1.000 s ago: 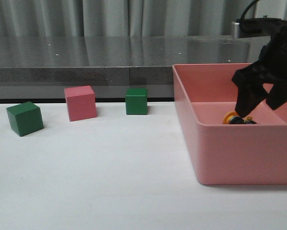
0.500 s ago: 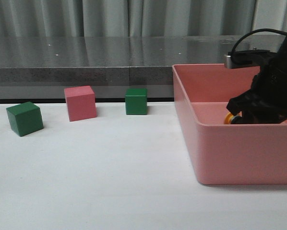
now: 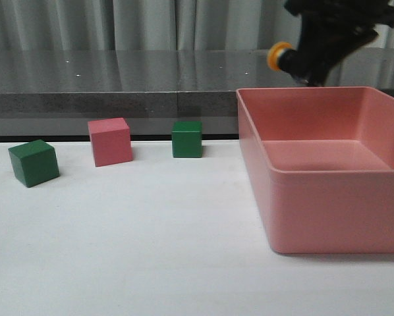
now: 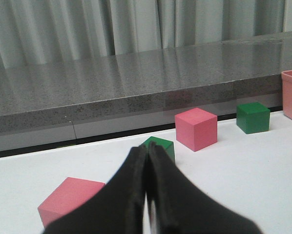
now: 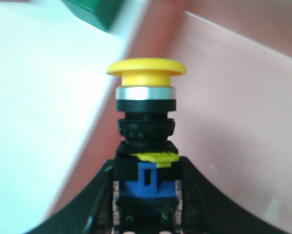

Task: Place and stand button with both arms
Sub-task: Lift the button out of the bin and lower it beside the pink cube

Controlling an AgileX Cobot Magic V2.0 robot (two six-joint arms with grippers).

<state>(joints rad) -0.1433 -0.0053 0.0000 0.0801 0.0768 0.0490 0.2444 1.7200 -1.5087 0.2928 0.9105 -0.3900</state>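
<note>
Yellow-capped button (image 5: 146,122) clamped in right pincer (image 5: 146,214) above pink bin (image 3: 329,197); left pincer (image 4: 147,195) clenched, empty.

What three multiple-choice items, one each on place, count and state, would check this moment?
1. Where is the yellow-capped push-button switch?
A. On the white table
B. Held in the air above the pink plastic bin
C. Lying on the bin's floor

2. How many cubes does the front view show?
A. Two
B. Three
C. Five

3. How does the left pincer stand?
A. Shut on nothing
B. Wide open
C. Shut on a cube

Answers: B, the right pincer grips the switch's base well above the bin's rim; B, two green and one pink stand on the table; A, its fingers meet with nothing between them.
</note>
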